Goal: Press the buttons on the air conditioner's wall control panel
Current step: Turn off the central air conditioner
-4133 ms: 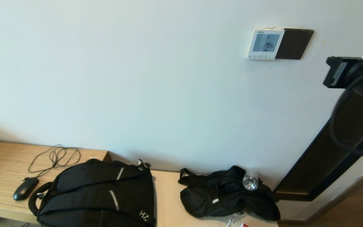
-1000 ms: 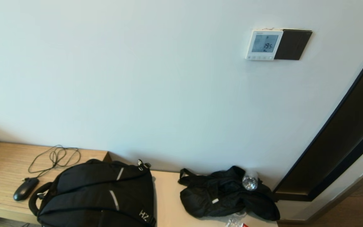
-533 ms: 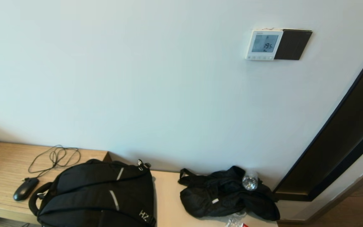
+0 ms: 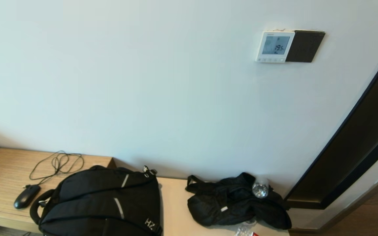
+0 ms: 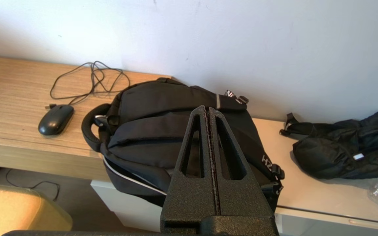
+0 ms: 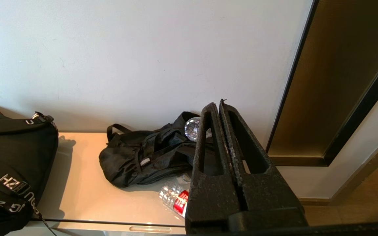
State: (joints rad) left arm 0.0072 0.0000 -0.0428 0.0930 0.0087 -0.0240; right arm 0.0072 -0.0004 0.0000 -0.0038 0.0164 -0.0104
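Observation:
The white wall control panel (image 4: pixel 275 46) hangs high on the wall at the upper right in the head view. Its grey screen reads 19.5, and a row of small buttons (image 4: pixel 270 60) runs along its lower edge. A dark plate (image 4: pixel 304 46) adjoins its right side. Neither arm shows in the head view. My left gripper (image 5: pixel 207 110) is shut and empty, held low over the black backpack (image 5: pixel 162 131). My right gripper (image 6: pixel 217 105) is shut and empty, held low near the small black bag (image 6: pixel 146 157), far below the panel.
A wooden desk (image 4: pixel 2 170) holds a black mouse (image 4: pixel 26 196) with a coiled cable (image 4: pixel 57 164). The backpack (image 4: pixel 103 203) and small bag (image 4: pixel 235 203) lie on a beige cabinet top (image 4: pixel 172 209). Plastic bottles (image 6: pixel 176 198) lie by the bag. A dark door frame (image 4: pixel 349 154) stands at right.
About four seconds ago my right arm was raised at the right edge of the head view. It has since dropped out of that view. Nothing has moved over the last second.

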